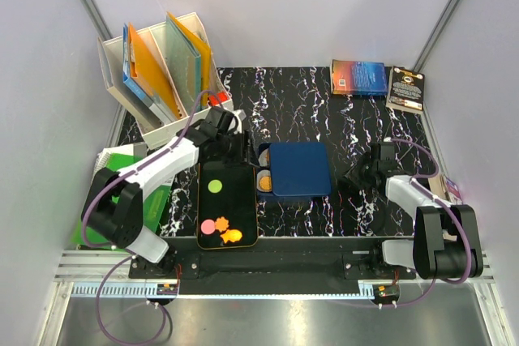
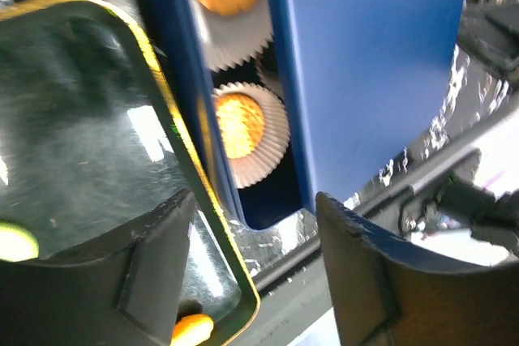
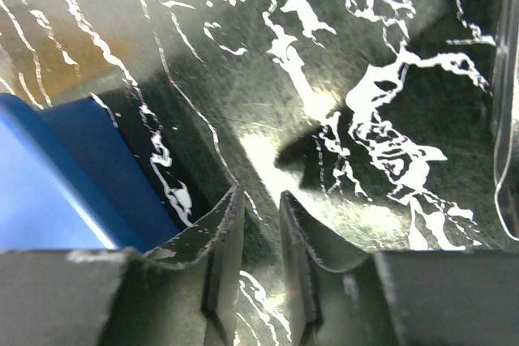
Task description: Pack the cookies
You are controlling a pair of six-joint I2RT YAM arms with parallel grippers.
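Observation:
A black tray with a yellow rim (image 1: 200, 200) holds a green cookie (image 1: 215, 186), a pink cookie (image 1: 208, 226) and two orange cookies (image 1: 227, 232). To its right stands a blue box (image 1: 300, 169), its lid (image 2: 365, 62) slid so that only a strip at the left is uncovered. In that strip two orange cookies (image 2: 240, 123) lie in white paper liners (image 2: 276, 131). My left gripper (image 1: 238, 148) is open and empty, above the tray's far right corner and the box's left edge (image 2: 255, 200). My right gripper (image 1: 355, 176) is nearly shut and empty, low over the table right of the box (image 3: 261, 196).
A white file rack with folders (image 1: 162, 70) stands at the back left. Two books (image 1: 377, 80) lie at the back right. A green pad (image 1: 105, 192) lies left of the tray. A clear plastic edge (image 3: 507, 119) shows at the right of the right wrist view.

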